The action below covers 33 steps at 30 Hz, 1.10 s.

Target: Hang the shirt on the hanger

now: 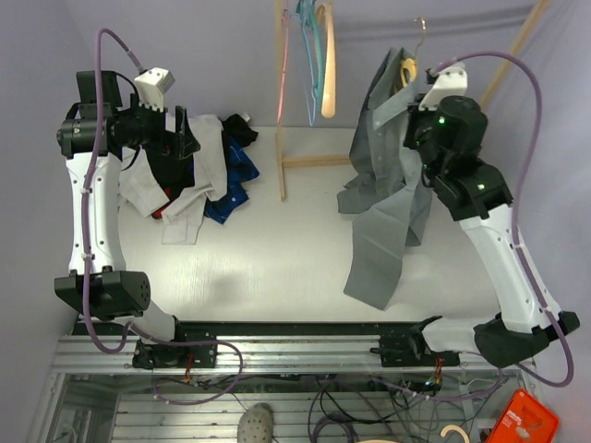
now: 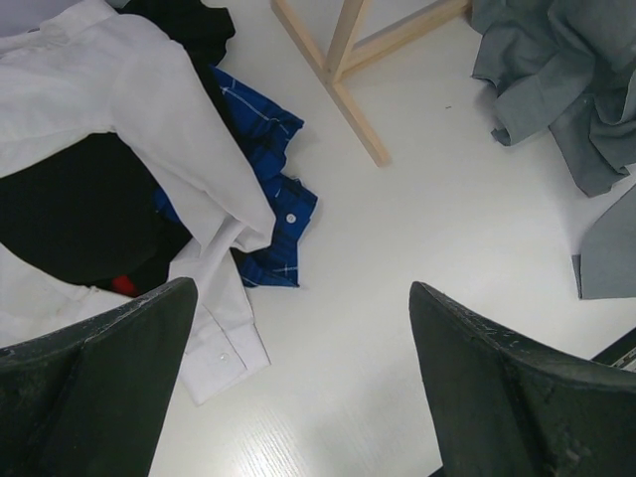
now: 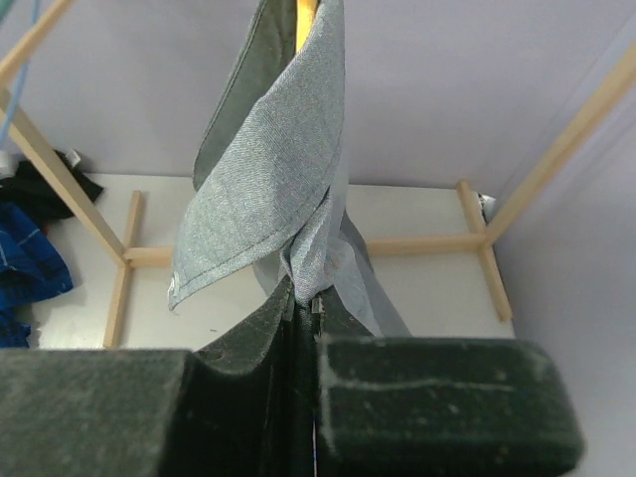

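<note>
Currently, a fold of the large grey long-sleeved shirt (image 3: pixel 268 189) is pinched between the clenched jaws of the right gripper (image 3: pixel 303 308), the thin fabric rising straight up out of the jaws as a twisted band. Directly above the jaws, a sliver of the yellow plastic hanger (image 3: pixel 305 20) is seen inside the folded cloth. From the top view, the shirt (image 1: pixel 383 198) is seen draped down from the hanger (image 1: pixel 407 69), with the rest trailing onto the white table (image 1: pixel 277 258) below and to the near side of the right gripper (image 1: pixel 416 101). How far the hanger sits inside the shoulders cannot be told.

The jaws of the left gripper (image 2: pixel 303 298) are spread wide and nothing is held between them. Bare table surface is seen between the jaws. Beyond the left finger (image 2: pixel 109 378), a heap of clothes is seen: a white cotton garment (image 2: pixel 149 109), a dark blue checked garment (image 2: pixel 263 169) and a black garment (image 2: pixel 70 209). Ahead of the jaws stands the foot of a pale wooden rack (image 2: pixel 343 60), and beyond the right finger (image 2: pixel 507 397) an edge of the shirt (image 2: pixel 556 70) is seen.
</note>
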{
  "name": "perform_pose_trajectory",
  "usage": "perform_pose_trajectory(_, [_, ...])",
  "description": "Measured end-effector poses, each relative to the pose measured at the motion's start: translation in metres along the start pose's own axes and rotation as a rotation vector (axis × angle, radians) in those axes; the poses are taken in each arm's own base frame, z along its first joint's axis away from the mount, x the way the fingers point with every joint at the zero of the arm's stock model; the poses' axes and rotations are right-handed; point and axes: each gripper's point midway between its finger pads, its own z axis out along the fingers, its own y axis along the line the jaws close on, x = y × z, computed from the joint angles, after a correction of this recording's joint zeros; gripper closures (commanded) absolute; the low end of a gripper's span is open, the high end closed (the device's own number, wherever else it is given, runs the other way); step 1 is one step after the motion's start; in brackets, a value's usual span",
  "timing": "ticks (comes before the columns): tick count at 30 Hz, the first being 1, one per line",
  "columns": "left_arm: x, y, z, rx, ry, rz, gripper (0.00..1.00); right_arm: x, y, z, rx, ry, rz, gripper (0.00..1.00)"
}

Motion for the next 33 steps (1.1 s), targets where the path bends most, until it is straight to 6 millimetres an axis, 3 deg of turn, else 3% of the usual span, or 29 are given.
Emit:
perform_pose_trajectory(7, [-0.001,-0.004,-0.006,-0.003,-0.012,0.008,0.01,-0.005,-0.048,-0.023,-0.016,0.027,-0.024,1.0])
perform_pose_trajectory(11, [-0.002,-0.008,-0.005,0.003,-0.013,0.017,0.01,-0.001,-0.047,-0.025,-0.072,0.032,-0.038,1.0])
perform_pose_trajectory(17, [-0.004,-0.017,0.002,-0.003,-0.007,0.05,0.01,0.018,-0.047,0.001,-0.153,0.082,-0.034,1.0])
perform_pose_trajectory(24, [-0.016,-0.017,0.003,-0.021,-0.037,0.079,0.01,0.009,-0.089,0.05,-0.131,0.098,0.051,1.0])
perform_pose_trajectory(33, [-0.054,-0.019,-0.016,-0.056,-0.135,0.136,0.01,-0.013,-0.132,0.055,-0.078,0.049,0.092,1.0])
